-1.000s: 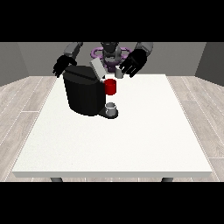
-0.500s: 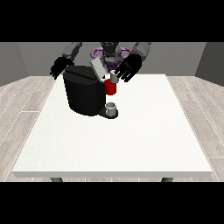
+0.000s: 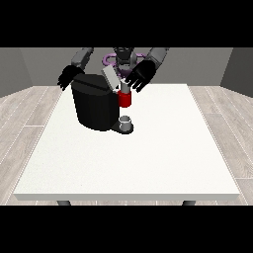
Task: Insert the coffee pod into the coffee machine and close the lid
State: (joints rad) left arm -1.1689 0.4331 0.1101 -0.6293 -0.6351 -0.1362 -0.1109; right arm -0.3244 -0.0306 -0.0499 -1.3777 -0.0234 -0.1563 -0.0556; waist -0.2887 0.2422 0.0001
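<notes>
Presently on record, front view:

Worktop [image 3: 148, 163]: large, white, rectangular; grey plank floor [image 3: 24, 113] around it.

Coffee machine [image 3: 96, 106]: black, bulky, toward far-left part of worktop. Lid [image 3: 110, 77]: grey, raised and tilted, not closed. Red section [image 3: 125, 99] at machine's front, below lid. Small grey cup [image 3: 126, 122] on black base under red section.

Coffee pod [image 3: 125, 88]: small, pale, just above red section, directly below robot hand at view's right; held by that hand; whether seated in machine, cannot tell.

Robot hand at view's right [image 3: 140, 76]: black, beside raised lid and above pod, fingers spread apart and pointing down toward machine's front; holding pod at fingertips.

Robot hand at view's left [image 3: 69, 77]: black, at far upper-left corner of machine, fingers apart and hanging down; contact with machine body cannot be told.

Robot torso [image 3: 123, 57]: grey, behind machine at far edge of worktop, purple ring [image 3: 111, 58] partly visible around it.
</notes>
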